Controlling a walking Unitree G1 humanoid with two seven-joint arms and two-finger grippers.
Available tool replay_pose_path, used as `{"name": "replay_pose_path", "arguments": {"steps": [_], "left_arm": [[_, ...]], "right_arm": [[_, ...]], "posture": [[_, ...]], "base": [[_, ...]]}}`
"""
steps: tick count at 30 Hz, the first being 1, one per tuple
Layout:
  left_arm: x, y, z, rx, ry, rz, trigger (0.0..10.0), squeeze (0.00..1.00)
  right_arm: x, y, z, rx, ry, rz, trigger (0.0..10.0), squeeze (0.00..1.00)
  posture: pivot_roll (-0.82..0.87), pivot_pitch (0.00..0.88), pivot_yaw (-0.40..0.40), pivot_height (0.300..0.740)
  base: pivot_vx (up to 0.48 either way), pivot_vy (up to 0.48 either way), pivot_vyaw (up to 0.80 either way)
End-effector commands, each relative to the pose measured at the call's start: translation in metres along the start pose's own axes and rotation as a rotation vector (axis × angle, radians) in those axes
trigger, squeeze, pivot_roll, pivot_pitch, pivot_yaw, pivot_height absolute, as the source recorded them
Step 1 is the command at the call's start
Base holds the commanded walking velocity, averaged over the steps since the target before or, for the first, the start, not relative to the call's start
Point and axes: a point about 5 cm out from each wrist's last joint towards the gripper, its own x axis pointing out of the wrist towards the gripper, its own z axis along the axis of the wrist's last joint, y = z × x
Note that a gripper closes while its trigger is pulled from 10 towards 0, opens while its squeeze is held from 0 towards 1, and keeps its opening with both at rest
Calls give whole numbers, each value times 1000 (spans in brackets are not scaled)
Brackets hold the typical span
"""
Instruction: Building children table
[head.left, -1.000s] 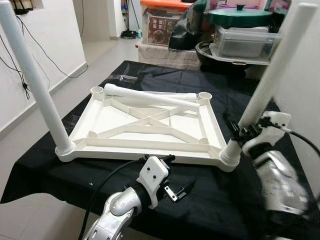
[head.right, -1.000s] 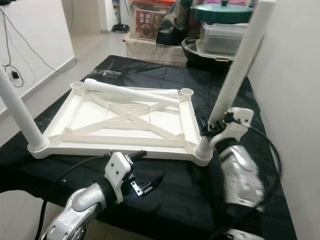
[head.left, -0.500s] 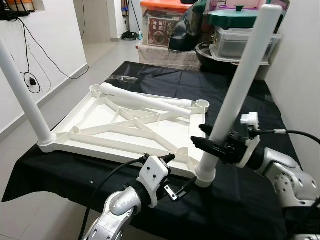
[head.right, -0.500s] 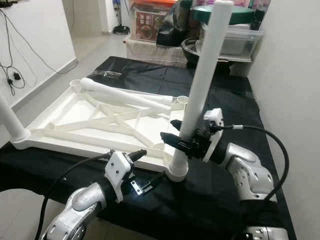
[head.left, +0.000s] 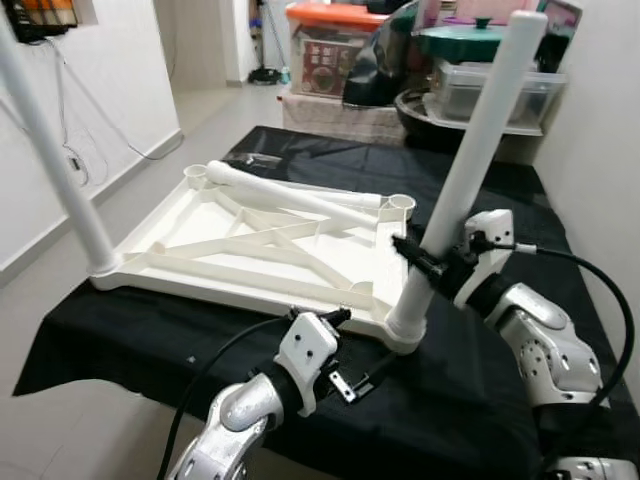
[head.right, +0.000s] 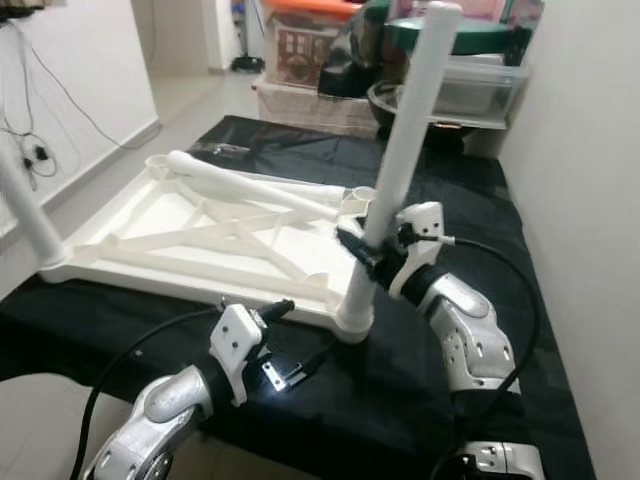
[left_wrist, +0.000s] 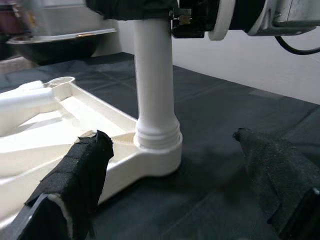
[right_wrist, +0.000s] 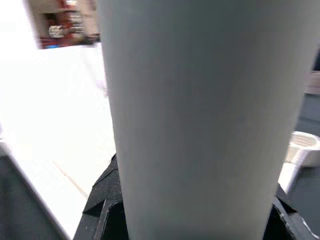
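No text, label or number is legible anywhere.

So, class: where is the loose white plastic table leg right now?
The loose white plastic table leg lies flat across the far end of the upturned white tabletop, between its two open far corner sockets, in the head views.

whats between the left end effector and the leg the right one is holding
Bare black cloth only. In the left wrist view, the open left end effector faces the white table leg, gripped by the right end effector.

white walls (head.left: 130, 90), tiled floor (head.left: 215, 110), black tablecloth (head.left: 480, 400), storage bins (head.left: 335, 50)
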Motion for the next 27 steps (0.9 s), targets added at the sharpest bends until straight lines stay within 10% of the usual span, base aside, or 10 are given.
{"name": "replay_pose_path", "arguments": {"steps": [1,4,6,7,14,15,17,21,22,27], "left_arm": [[-2,-1,-3,0,11,-5,10000,0],[-1,-1,-4,2,13,-12,10000,0],[-1,-1,-4,2,13,-12,10000,0],[-1,0,-4,3,13,-14,10000,0],[1,0,-3,6,15,-14,10000,0],[1,0,-3,6,15,-12,10000,0],[1,1,-3,6,14,-10,10000,0],[1,1,-3,5,14,-9,10000,0],[1,1,-3,5,13,-8,10000,0],[2,2,-3,3,12,-6,10000,0]], "right_arm": [[-7,-11,-15,32,55,-93,0,0],[-35,-45,-20,49,36,-745,0,0],[-35,-45,-20,49,36,-745,0,0],[-53,-46,-24,79,30,-1027,0,0],[-52,-12,-29,99,2,-1252,0,0],[-37,-3,-27,83,-24,-1156,10000,824],[-20,8,-25,76,-65,-1016,10000,1000],[-13,11,-22,67,-108,-934,10000,1000],[-13,10,-19,49,-132,-930,10000,90],[-10,-2,-5,101,-191,-549,10000,0]], "posture": [[88,0,-61,740],[75,0,-51,740],[75,0,-51,740],[77,0,-52,740],[80,0,-51,740],[81,0,-52,740],[81,0,-54,740],[80,0,-55,740],[80,0,-55,740],[78,0,-53,740]], "base": [[0,0,0],[0,0,0],[0,0,0],[0,0,0],[0,0,0],[0,0,0],[0,0,0],[0,0,0],[0,0,0],[0,0,0]]}}
